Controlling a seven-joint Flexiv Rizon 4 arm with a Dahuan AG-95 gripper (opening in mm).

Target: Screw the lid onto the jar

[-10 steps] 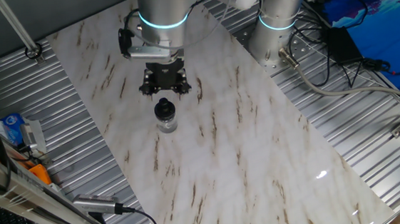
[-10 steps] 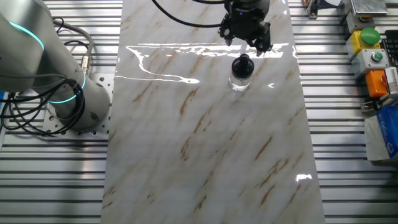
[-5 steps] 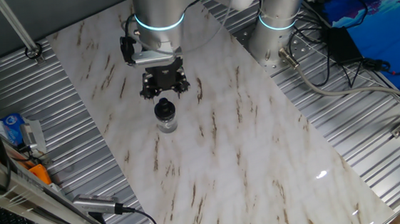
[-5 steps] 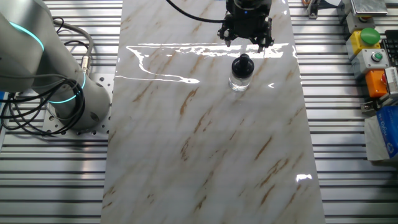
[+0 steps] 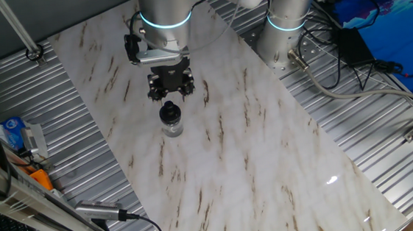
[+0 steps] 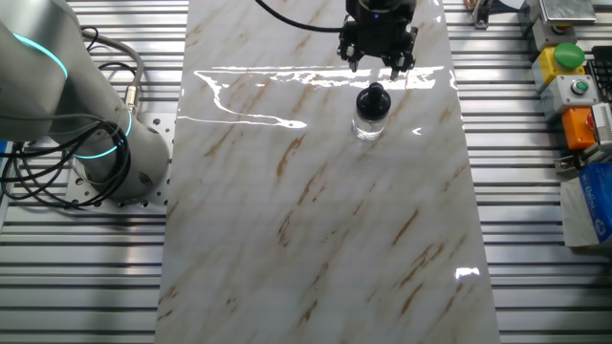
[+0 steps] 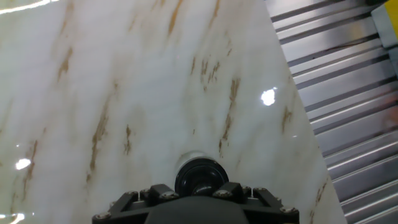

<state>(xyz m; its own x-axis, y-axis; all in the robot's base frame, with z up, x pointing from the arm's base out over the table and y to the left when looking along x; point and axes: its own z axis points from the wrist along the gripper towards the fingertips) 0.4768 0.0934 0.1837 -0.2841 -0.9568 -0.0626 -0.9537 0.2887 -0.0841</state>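
The jar (image 5: 170, 127) is small, clear glass, and stands upright on the marble table (image 5: 253, 149). The black lid (image 5: 169, 112) sits on its mouth. Seen from the other side, the lid (image 6: 373, 98) caps the jar (image 6: 368, 126) in the same way. My gripper (image 5: 170, 89) hangs just above and behind the lid, open, its fingers spread and holding nothing. It appears again as the gripper (image 6: 378, 59) over the table's far end. In the hand view the lid (image 7: 200, 176) lies just below the gripper (image 7: 195, 190), between the two fingertips; the jar under it is mostly hidden.
Ribbed metal decking (image 5: 60, 127) flanks the marble slab on both sides. My own arm's base with cables (image 6: 86, 143) stands at the left. A button box (image 6: 574, 76) and small packets (image 5: 16, 134) lie off the slab.
The gripper has turned about its vertical axis above the lid, so its fingers now line up differently. The jar and lid have not moved.
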